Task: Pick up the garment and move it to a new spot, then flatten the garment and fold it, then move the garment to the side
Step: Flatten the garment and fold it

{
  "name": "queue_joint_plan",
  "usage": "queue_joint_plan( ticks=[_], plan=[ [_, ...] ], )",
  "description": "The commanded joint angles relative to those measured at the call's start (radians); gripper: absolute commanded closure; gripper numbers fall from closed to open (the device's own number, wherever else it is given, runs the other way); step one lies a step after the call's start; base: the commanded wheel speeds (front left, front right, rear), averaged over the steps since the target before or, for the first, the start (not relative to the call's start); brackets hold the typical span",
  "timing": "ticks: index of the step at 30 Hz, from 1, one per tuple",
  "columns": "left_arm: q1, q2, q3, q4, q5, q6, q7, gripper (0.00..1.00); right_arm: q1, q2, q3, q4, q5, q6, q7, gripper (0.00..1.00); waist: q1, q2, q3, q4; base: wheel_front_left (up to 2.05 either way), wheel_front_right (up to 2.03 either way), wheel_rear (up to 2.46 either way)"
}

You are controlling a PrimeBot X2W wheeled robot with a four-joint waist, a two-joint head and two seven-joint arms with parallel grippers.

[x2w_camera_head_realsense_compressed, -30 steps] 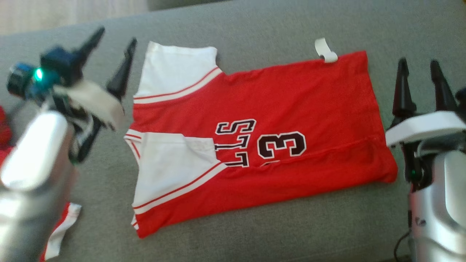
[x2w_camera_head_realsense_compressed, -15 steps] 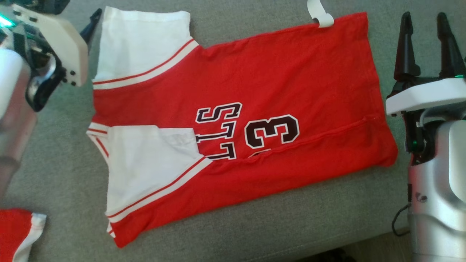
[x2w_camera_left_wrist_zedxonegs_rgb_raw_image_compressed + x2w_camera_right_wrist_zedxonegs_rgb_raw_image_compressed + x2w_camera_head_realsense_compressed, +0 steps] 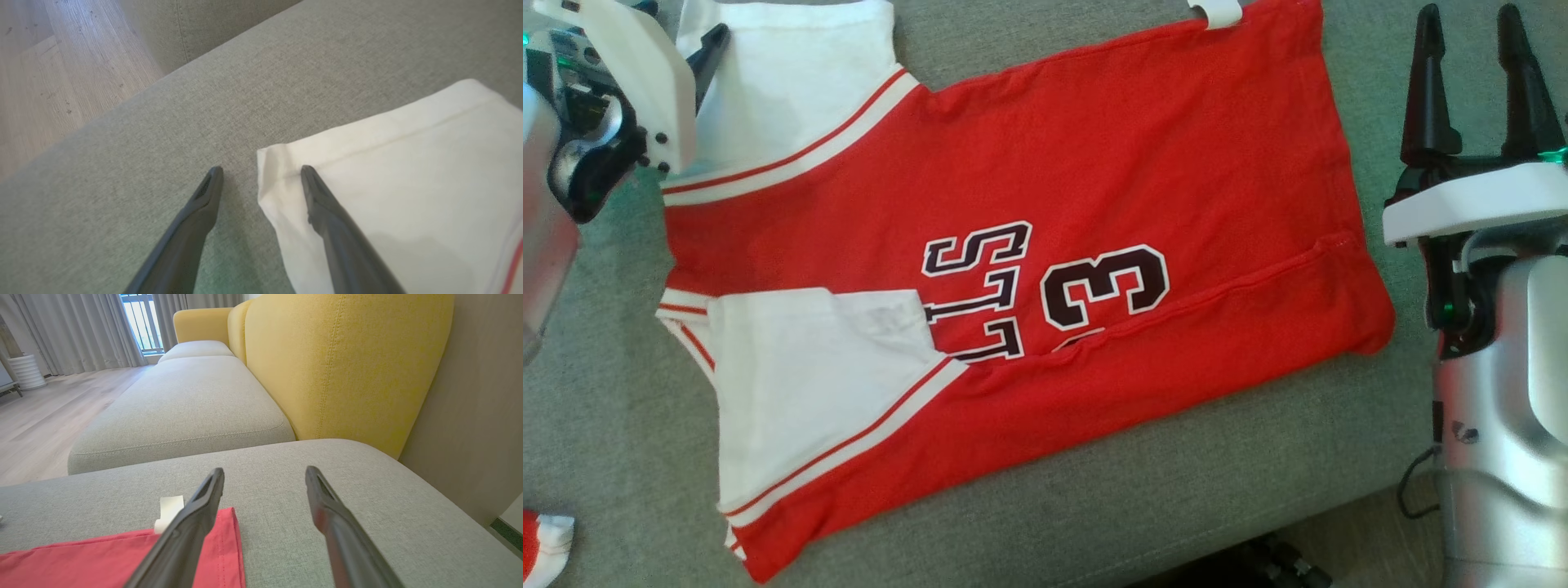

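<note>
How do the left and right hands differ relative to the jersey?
Left hand is at the white sleeve end; right hand is at the red hem end. Left hand straddles the sleeve corner, one finger over cloth; right hand sits beside the jersey, off it in the head view. Left hand points steeply down at the sofa; right hand points nearly level along it. Both are open and empty.

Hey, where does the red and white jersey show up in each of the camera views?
Head view: the jersey lies spread across the middle, sleeves at left, hem at right.
Left wrist view: its white sleeve takes the lower right.
Right wrist view: its red hem corner sits at lower left, with a white tag.
Shared landmark: the grey sofa cushion under it.
</note>
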Motion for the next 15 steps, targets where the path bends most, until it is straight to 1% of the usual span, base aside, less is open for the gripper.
queue_joint_plan(
  ticks=[1,9,10,11,13,15],
  plan=[
    [-0.056,0.046,0.021,-0.006,-0.009,0.002,0.009,0.0,-0.015,-0.007,0.016,-0.031,0.004,0.007,-0.01,0.0,-0.0001,0.0001,0.004,-0.006,0.0,0.0,0.0],
    [-0.062,0.06,-0.051,-0.001,-0.104,0.002,0.102,0.0,-0.021,-0.007,0.006,-0.034,0.006,0.007,-0.013,0.0,-0.0001,0.0001,0.014,-0.014,0.0,0.0,0.0],
    [-0.063,0.061,-0.06,-0.006,-0.116,0.002,0.113,0.34,-0.022,-0.007,0.004,-0.034,0.004,0.007,-0.013,0.0,-0.0001,0.0001,0.014,-0.013,0.0,0.0,0.0],
    [-0.064,0.062,-0.067,-0.012,-0.127,0.002,0.119,1.0,-0.023,-0.007,0.001,-0.034,0.001,0.007,-0.012,0.0,-0.0001,0.0001,0.014,-0.01,0.0,0.0,0.0],
    [-0.065,0.061,-0.076,-0.026,-0.149,0.002,0.113,1.0,-0.026,-0.007,-0.006,-0.034,-0.006,0.007,-0.009,0.0,-0.0001,0.0001,0.009,-0.001,0.0,0.0,0.0],
    [-0.066,0.059,-0.077,-0.044,-0.167,0.002,0.074,1.0,-0.031,-0.007,-0.009,-0.034,-0.015,0.007,-0.005,0.0,-0.0001,0.0001,-0.001,0.009,0.0,0.0,0.0]
  ],
)
